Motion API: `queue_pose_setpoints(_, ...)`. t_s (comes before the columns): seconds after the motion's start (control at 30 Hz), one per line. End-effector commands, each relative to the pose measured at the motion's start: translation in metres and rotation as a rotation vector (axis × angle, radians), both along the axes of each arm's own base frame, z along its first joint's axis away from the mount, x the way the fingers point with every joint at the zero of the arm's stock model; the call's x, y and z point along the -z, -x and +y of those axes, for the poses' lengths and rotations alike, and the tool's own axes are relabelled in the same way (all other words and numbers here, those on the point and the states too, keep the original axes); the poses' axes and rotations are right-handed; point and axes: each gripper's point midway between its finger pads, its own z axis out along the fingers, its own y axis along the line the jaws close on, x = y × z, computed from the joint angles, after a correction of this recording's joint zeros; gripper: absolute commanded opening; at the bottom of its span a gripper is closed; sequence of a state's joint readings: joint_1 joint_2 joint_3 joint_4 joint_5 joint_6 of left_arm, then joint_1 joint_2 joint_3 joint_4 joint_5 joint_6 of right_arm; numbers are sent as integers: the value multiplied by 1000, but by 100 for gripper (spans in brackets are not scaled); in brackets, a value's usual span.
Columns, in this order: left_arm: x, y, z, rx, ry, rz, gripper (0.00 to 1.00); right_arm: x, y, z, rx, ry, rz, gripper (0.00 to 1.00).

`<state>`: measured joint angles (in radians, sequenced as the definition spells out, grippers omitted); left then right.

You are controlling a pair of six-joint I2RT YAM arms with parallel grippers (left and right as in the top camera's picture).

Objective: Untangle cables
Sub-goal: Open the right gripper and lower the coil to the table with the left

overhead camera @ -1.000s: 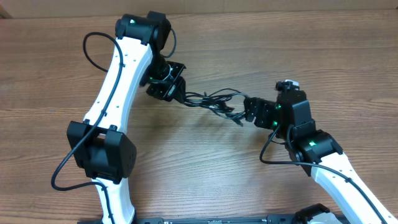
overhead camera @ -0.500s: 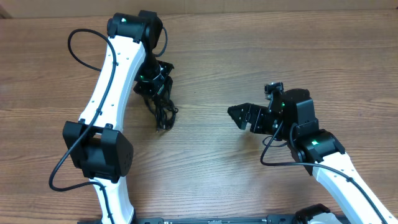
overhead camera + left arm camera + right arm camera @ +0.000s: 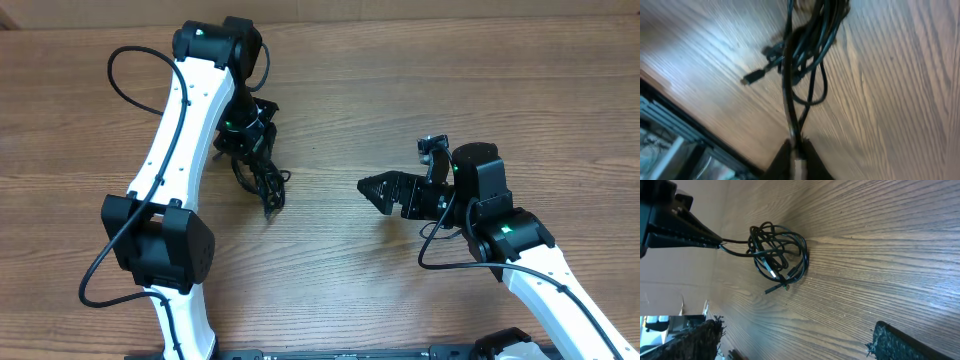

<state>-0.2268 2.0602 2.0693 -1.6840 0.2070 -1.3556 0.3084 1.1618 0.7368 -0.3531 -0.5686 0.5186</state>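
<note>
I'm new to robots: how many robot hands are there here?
2. The left hand pinches a strand of the cables; the right hand sits open, apart from them. No others seem hidden.

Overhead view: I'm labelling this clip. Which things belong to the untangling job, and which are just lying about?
Job: cables, pinched by the left gripper; right gripper, open and empty.
Not the job: wooden table; arm wiring.

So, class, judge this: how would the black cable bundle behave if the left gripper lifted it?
Probably floppy: the cables droop in loose loops from one strand pinched by the left gripper. Likely light, being thin cords with small plugs. It would probably sag and drag, not roll.
</note>
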Motion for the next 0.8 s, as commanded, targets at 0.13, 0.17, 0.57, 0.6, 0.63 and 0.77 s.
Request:
queue_pose_setpoints(0.13, -13, -12, 53, 248, -268, -121, 99, -6, -2, 2, -20, 1, -31, 97)
queue_pose_setpoints(0.17, -13, -13, 55, 306, -275, -125, 100, -6, -2, 2, -23, 3, -35, 97)
queue_pose_setpoints(0.57, -13, -22, 83, 409, -442, -128, 99, -6, -2, 1, -35, 13, -50, 98)
queue_pose_setpoints(0.6, -10, -20, 83, 382, -441, -119, 100, -6, -2, 1, -35, 13, -50, 98)
queue_pose_setpoints(0.63, -7, -17, 82, 357, -437, -108, 99, -6, -2, 1, -35, 13, -50, 98)
queue_pose_setpoints(0.77, 10, -12, 73, 296, -385, -80, 99, -5, -2, 1, -31, 19, -54, 98)
